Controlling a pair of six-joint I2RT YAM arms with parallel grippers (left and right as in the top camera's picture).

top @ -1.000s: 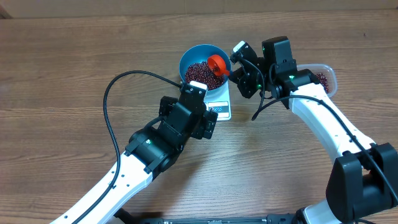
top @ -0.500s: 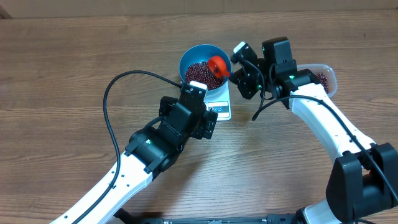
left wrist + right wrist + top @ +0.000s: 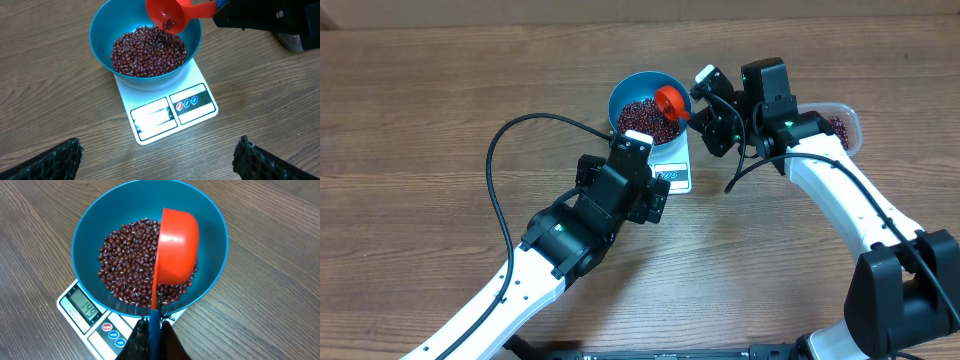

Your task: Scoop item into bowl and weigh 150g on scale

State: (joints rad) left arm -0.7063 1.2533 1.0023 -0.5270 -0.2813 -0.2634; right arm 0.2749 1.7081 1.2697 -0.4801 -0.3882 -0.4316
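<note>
Beans [image 3: 127,262] are mostly sitting in the blue bowl [image 3: 82,235] right now, heaped a bit toward one side, and the bowl is parked on the white scale [image 3: 172,112]. A few more are in the clear tub [image 3: 842,124] off to my right on the wooden surface [image 3: 410,90].

Handling-wise, I'd guess these are about as loose as it gets: tiny, hard, smooth, each one weighs basically nothing, and they roll and bounce the second they hit anything. No way to pinch them directly, so the orange-red scoop [image 3: 175,242] is the handle on them. My right end effector [image 3: 152,332] is clamped tight on the scoop's handle, and the cup is tipped on its side over the bowl. My left end effector [image 3: 157,162] is spread as wide as it goes, holding nothing, hovering in front of the scale.

View differences are kinda fun here. My right wrist cam is the only one where the display is readable, and it looks like 149, so by my reckoning I'm a few beans short. From the left wrist cam the display is washed out, but that one looks into the scoop's mouth and shows a small cluster of beans in there, which the right wrist cam can't see since it's looking at the cup's back. Overhead is the only view that shows the tub and both arms at once.

If I'm adding more, it needs to be a tiny shake, not a dump.
</note>
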